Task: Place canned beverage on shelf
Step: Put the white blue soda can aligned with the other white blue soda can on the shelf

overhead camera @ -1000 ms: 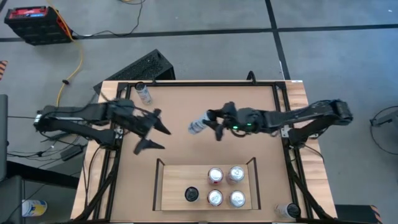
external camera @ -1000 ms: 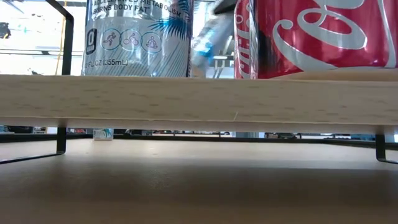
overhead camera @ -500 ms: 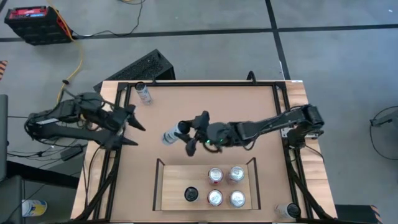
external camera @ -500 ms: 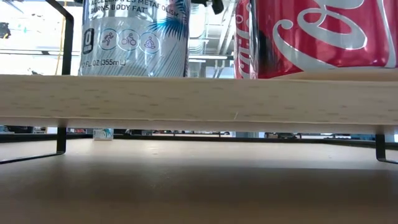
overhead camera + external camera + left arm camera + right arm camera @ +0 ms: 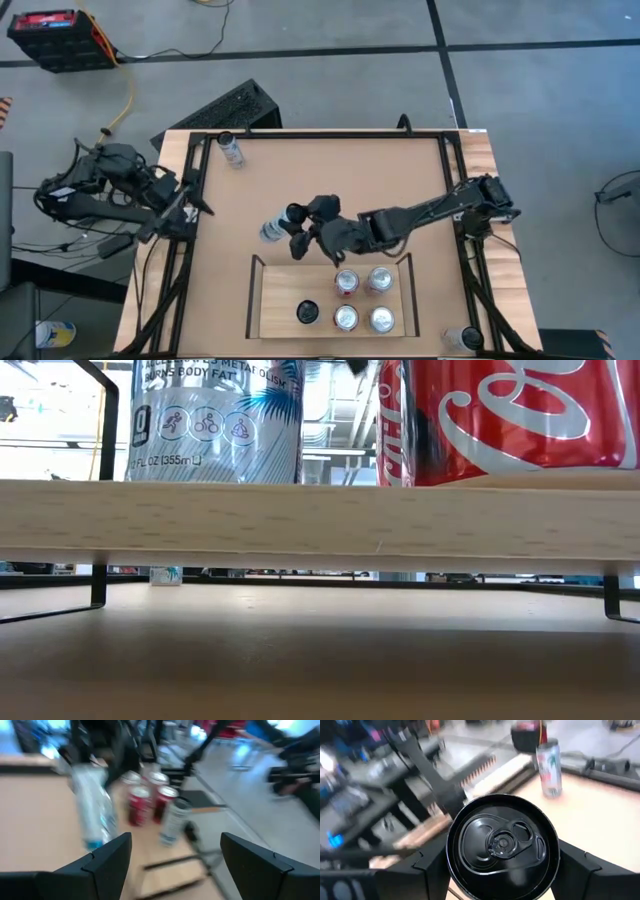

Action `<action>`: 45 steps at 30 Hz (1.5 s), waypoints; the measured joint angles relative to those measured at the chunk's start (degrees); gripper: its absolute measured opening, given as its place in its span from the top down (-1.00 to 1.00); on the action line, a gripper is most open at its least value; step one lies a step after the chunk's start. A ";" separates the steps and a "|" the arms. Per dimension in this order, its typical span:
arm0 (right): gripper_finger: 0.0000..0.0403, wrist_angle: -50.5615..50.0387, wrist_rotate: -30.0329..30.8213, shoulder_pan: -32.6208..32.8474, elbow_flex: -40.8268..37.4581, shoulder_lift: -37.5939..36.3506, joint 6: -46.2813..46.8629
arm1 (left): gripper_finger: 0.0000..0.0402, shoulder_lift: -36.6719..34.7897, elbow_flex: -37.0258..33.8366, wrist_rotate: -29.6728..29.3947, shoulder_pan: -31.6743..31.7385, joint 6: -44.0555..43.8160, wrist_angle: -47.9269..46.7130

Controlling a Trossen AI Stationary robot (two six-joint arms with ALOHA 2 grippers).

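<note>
Pretty clearly a robotics lab or workshop, not anyone's home. Bare grey concrete floor (image 5: 330,80) with dark seam lines, a red and black battery box (image 5: 55,38) in the far left corner with a yellow cable (image 5: 122,105) snaking toward the rig, plus loose black wires. The wooden counter (image 5: 330,180) sits in a black metal frame (image 5: 440,150) with two dark arms bolted at its left and right edges.
</note>
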 joint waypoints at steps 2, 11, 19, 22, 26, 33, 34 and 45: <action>-0.39 3.80 4.36 1.39 0.37 0.84 0.56 | -0.43 0.05 0.00 3.39 -0.84 -3.56 -0.54; -0.39 5.68 10.04 3.31 0.17 2.16 2.40 | -0.43 -3.42 -0.02 6.81 -1.47 -5.27 -4.49; -0.39 4.82 7.53 3.36 0.15 2.25 0.60 | -0.43 -3.99 -0.02 2.39 -2.47 -3.54 -5.85; -0.39 5.02 7.33 3.82 0.15 2.25 0.60 | -0.43 -3.56 -0.02 1.56 -2.47 -3.55 -5.91; -0.39 5.52 7.70 5.29 0.15 2.25 1.35 | -0.43 -3.54 -0.02 1.36 -2.47 -3.59 -6.68; -0.39 1.75 8.93 8.27 0.15 2.25 0.13 | -0.43 -3.54 -0.02 -10.10 -2.47 -4.16 -9.81; -0.39 0.85 8.88 8.52 0.15 2.13 -1.01 | -0.42 -3.54 -0.02 -13.16 -2.47 -3.62 -10.46; -0.39 -11.75 -3.44 9.80 0.12 -4.56 -5.78 | -0.31 2.75 0.04 -25.07 -2.45 -1.63 -20.36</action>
